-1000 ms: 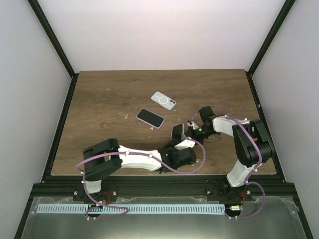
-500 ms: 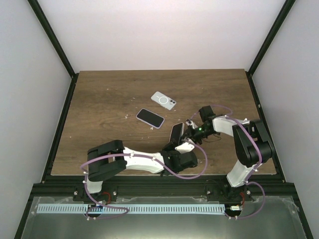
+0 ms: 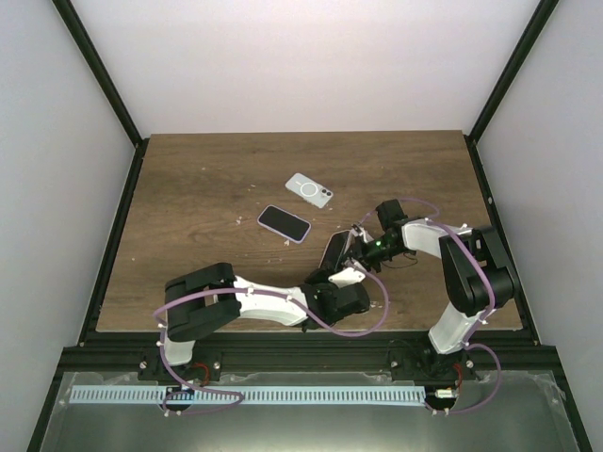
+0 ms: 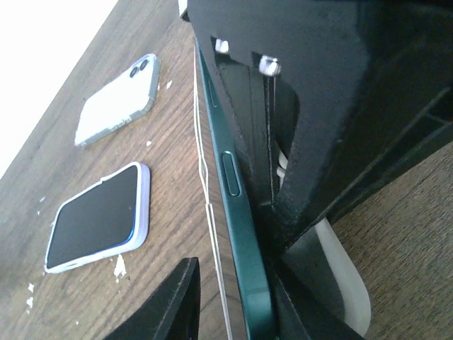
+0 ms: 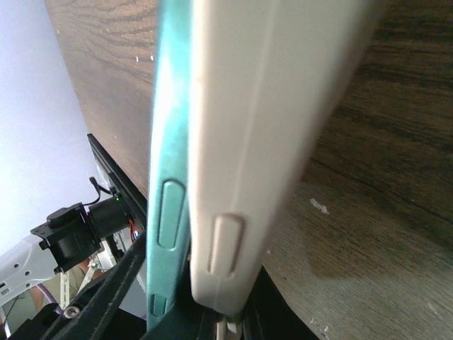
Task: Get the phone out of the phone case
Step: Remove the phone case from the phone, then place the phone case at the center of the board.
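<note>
The phone (image 3: 334,250) stands tilted on edge above the counter (image 3: 207,188), right of centre in the top view, between the left hand (image 3: 337,271) and the right hand (image 3: 361,247). In the right wrist view its teal edge sits just beside the pale phone case (image 5: 269,127), partly parted from it. The right hand is set narrow, most likely pinching only the case's edge. The phone runs between the left hand's fingers (image 4: 180,301), but a strip of counter shows beside one finger, so a firm clamp cannot be confirmed. Hazards: if the left hold is loose, a pull on the case would probably drag the phone along or drop it onto the counter. If the right fingers pinch both edges, the parts would likely not separate. A half-released case may snap back.
</note>
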Robot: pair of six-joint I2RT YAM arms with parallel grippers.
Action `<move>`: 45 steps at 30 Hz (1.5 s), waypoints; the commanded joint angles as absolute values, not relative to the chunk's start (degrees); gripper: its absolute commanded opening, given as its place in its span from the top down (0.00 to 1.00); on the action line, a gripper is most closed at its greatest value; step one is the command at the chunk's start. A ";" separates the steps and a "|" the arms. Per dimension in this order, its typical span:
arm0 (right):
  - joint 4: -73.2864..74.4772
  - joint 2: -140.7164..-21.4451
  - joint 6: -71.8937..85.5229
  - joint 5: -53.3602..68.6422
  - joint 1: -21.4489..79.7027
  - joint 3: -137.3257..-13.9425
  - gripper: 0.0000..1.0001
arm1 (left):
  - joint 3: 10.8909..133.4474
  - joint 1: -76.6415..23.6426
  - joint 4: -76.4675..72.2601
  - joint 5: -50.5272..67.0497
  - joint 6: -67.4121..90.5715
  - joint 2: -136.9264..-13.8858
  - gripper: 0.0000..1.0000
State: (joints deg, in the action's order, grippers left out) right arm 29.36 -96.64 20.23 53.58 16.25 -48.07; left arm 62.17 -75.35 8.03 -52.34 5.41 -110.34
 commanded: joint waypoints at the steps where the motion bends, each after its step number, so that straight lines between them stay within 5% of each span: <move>1: 33.75 -96.35 18.55 60.19 16.78 -48.40 0.99 | 60.01 -72.96 8.68 -54.36 3.95 -110.89 0.78; 7: 33.18 -96.06 18.46 58.68 16.75 -48.89 0.99 | 58.21 -72.70 7.97 -53.66 5.26 -106.91 1.00; 30: 33.94 -90.15 14.35 36.92 15.01 -53.69 0.99 | 51.33 -72.22 9.50 -45.04 18.60 -87.99 1.00; 36: 43.12 -95.24 -15.62 37.04 12.37 -65.95 0.99 | 48.54 -74.52 9.53 -46.40 18.38 -83.04 1.00; 45: 59.28 -101.91 -35.14 34.72 -4.42 -78.22 0.99 | 44.24 -78.55 10.97 -49.90 20.30 -79.39 1.00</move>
State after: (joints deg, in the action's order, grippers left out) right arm 47.64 -97.43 -20.71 37.10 0.86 -71.29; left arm 46.33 -77.65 12.10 -46.28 18.52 -81.67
